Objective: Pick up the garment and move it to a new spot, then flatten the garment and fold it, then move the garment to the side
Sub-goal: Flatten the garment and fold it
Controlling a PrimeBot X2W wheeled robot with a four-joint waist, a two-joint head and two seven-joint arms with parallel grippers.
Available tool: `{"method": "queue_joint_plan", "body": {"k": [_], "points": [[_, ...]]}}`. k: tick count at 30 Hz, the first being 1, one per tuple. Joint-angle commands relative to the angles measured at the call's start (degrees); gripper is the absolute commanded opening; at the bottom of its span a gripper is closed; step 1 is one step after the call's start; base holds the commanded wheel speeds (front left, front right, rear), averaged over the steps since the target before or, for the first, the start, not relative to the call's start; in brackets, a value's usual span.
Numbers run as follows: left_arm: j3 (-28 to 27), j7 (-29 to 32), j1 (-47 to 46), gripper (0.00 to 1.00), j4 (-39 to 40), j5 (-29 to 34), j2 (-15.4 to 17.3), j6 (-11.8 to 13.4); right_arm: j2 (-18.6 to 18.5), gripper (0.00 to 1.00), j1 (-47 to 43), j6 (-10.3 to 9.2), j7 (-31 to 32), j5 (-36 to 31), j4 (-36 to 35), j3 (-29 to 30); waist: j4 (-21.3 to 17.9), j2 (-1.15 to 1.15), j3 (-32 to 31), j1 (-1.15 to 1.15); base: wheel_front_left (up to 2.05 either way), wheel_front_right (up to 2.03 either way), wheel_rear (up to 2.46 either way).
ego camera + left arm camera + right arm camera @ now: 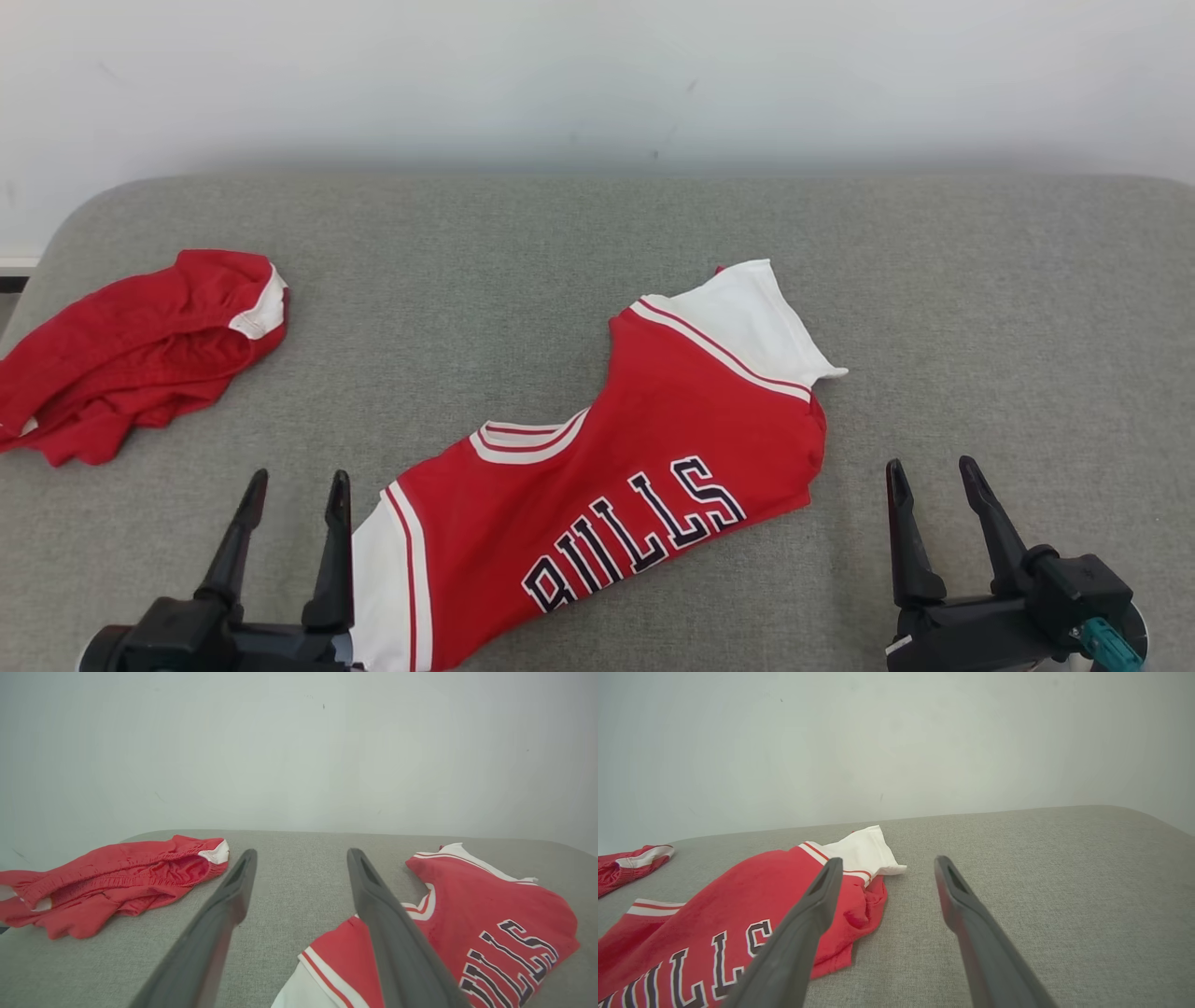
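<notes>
Red jersey (653, 448) lies slantwise on the grey cushion (579, 233), lettering up. It runs from the near edge beside the left gripper (299, 481) out toward the middle. One white sleeve (747, 317) is at the far end and the other white sleeve (383, 588) is at the near end, just beside the left gripper's inner finger; contact there cannot be told. The body is not spread: the edge on the right looks bunched and tucked under, and the collar sits off to the left side. Left gripper is released, fingers spread with cushion and part of the jersey showing between them in the left wrist view, holding nothing. Right gripper (931, 464) is likewise released and empty, standing apart from the jersey on open cushion to its right. Both sit low at the near edge with fingers pointing away, one on each side of the jersey. Judgement: this flanking stance suits taking two corners or sleeves at once to pull the cloth flat. A pair of red shorts (140, 355) lies crumpled at the far left, well apart, near the pale wall (597, 84). Judgement: the jersey is set down in its spot, with flattening and folding not yet done. Risk: a grip on the tucked edge may lift two layers together.
</notes>
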State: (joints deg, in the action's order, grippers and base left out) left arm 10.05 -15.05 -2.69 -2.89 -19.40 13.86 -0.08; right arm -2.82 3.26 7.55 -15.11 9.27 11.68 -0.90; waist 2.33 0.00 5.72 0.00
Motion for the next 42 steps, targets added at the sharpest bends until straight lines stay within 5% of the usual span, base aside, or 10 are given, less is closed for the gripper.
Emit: {"method": "queue_joint_plan", "body": {"k": [1, 10, 21, 31, 42], "points": [[-0.30, -0.18, -0.86, 1.00, 0.10, 0.40, 0.22, -0.23, -0.12, 1.00, -0.07, -0.13, -0.07, 0.27, -0.06, -0.05, -0.52, 0.00, 0.34, 0.00, 0.00, 0.00, 0.00], [-1.56, 1.35, -9.39, 1.00, -0.54, -0.05, 2.56, -2.26, -0.12, 1.00, 2.04, -0.13, -0.07, 0.84, 0.04, -0.63, -5.09, 0.00, 3.47, 0.00, 0.00, 0.00, 0.00], [2.85, 15.07, -28.82, 1.00, -3.37, -3.79, 10.15, -7.07, -0.10, 1.00, 5.90, -0.13, -0.07, 4.13, 0.29, -3.30, -15.64, 0.00, 10.26, 0.00, 0.00, 0.00, 0.00], [10.17, 22.14, -38.99, 1.00, -10.08, -7.72, 16.15, -7.37, -0.09, 1.00, 7.60, -0.13, -0.06, 7.74, 0.79, -5.43, -23.26, 0.00, 13.86, 0.00, 0.00, 0.00, 0.00], [19.77, 25.34, -44.79, 1.00, -18.44, -11.96, 20.72, -7.31, -0.09, 1.00, 8.67, -0.13, -0.06, 9.86, 1.08, -6.71, -26.73, 0.00, 15.99, 0.00, 0.00, 0.00, 0.00]]}}
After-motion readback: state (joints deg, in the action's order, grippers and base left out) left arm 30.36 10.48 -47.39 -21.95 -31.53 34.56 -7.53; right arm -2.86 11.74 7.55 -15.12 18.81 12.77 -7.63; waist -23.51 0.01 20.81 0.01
